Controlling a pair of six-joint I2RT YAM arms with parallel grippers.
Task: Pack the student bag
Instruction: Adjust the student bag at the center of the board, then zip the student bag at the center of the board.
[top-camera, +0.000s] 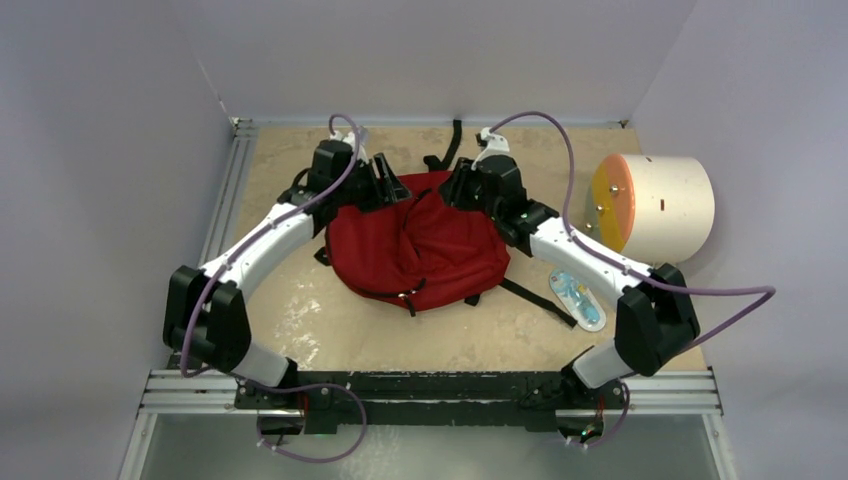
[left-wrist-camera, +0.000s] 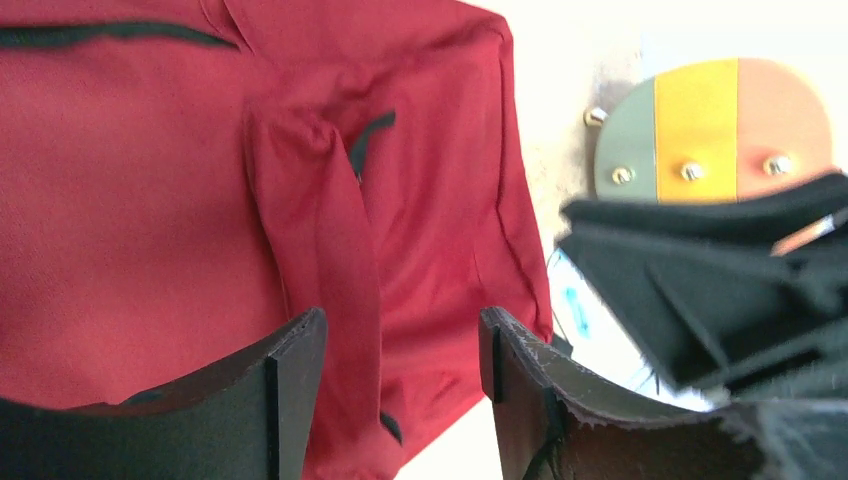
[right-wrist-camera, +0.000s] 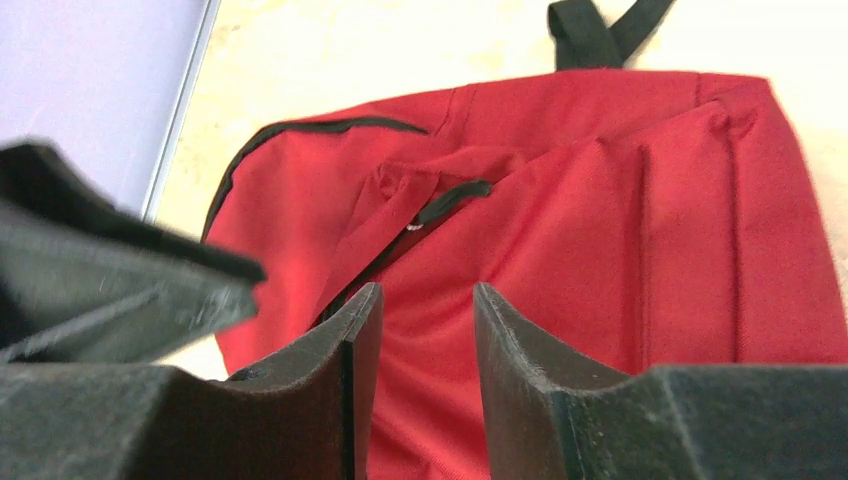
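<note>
The student bag (top-camera: 420, 250) lies flat in the middle of the table, dark red with black zipper lines and straps. Both grippers hover over its far edge, facing each other. My left gripper (top-camera: 385, 187) is open; in the left wrist view its fingers stand apart (left-wrist-camera: 397, 335) above the red fabric (left-wrist-camera: 150, 200), a raised fold running under the gap. My right gripper (top-camera: 455, 185) is open too, with a narrower gap (right-wrist-camera: 426, 300), and bag cloth (right-wrist-camera: 600, 230) shows beneath it. Nothing is pinched in either one. The bag's opening is not visible.
A cream cylinder (top-camera: 655, 205) with an orange-yellow face lies at the right, also seen as the cylinder face (left-wrist-camera: 715, 130). A blue-and-white packet (top-camera: 577, 298) rests on the tabletop (top-camera: 330, 330) right of the bag. Black straps (top-camera: 452, 145) trail toward the back wall.
</note>
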